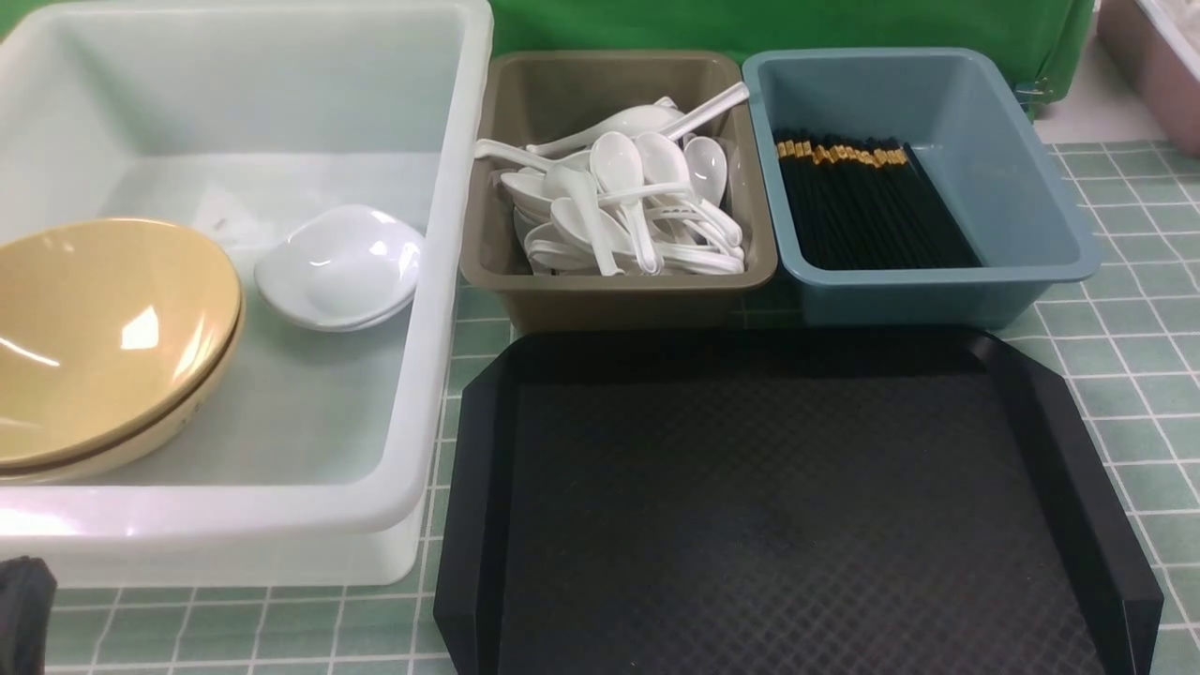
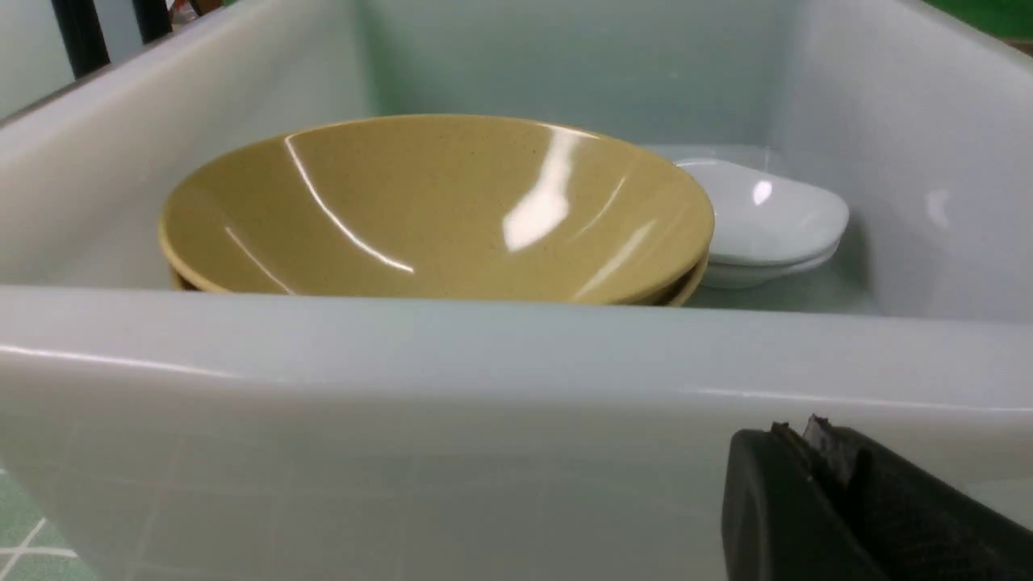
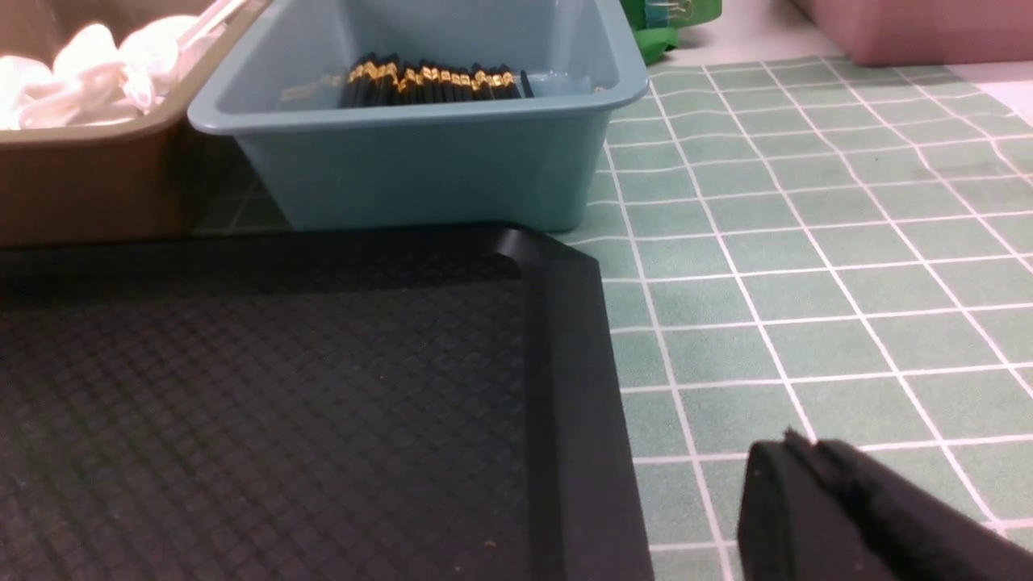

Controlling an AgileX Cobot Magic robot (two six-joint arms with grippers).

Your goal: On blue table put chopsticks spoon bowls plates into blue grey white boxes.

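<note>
Desk: my blue table [image 1: 1125, 356] is a desk of pale blue-green tiles with white grid lines, and a green backdrop [image 1: 750, 23] hangs behind it.
Left arm pose: low at the near left corner of the desk, just outside the near wall of the white tub; only a dark scrap of it shows at the lower left of the front view.
Left end effector [image 2: 815, 452]: fully closed, fingers pressed together, gripping nothing, just beside the tub's near wall.
Right arm pose: over bare tiles to the right of the black tray [image 1: 797, 506], out of the front view.
Right end effector [image 3: 799, 460]: closed to barely a slit, empty, hanging well above the tiles and apart from the tray's edge.
White tub [image 1: 450, 281]: the largest of the blue grey white boxes, at the left. It holds the bowls [image 1: 103, 337], tan-yellow and nested as a stack at its left side, and beside them the plates [image 1: 342, 267], small white dishes also stacked.
Grey-brown box [image 1: 609, 295]: in the middle of the back row, filled with a heap of white spoons; one spoon [image 1: 619, 169] lies on top with its scoop up.
Blue-grey box [image 1: 1031, 187]: at the right, touching the grey-brown one; the chopsticks [image 1: 867, 211] lie side by side in its left half, gold bands toward the far wall.
Black tray: in front of the two smaller boxes, close to their near walls, its textured floor bare.
</note>
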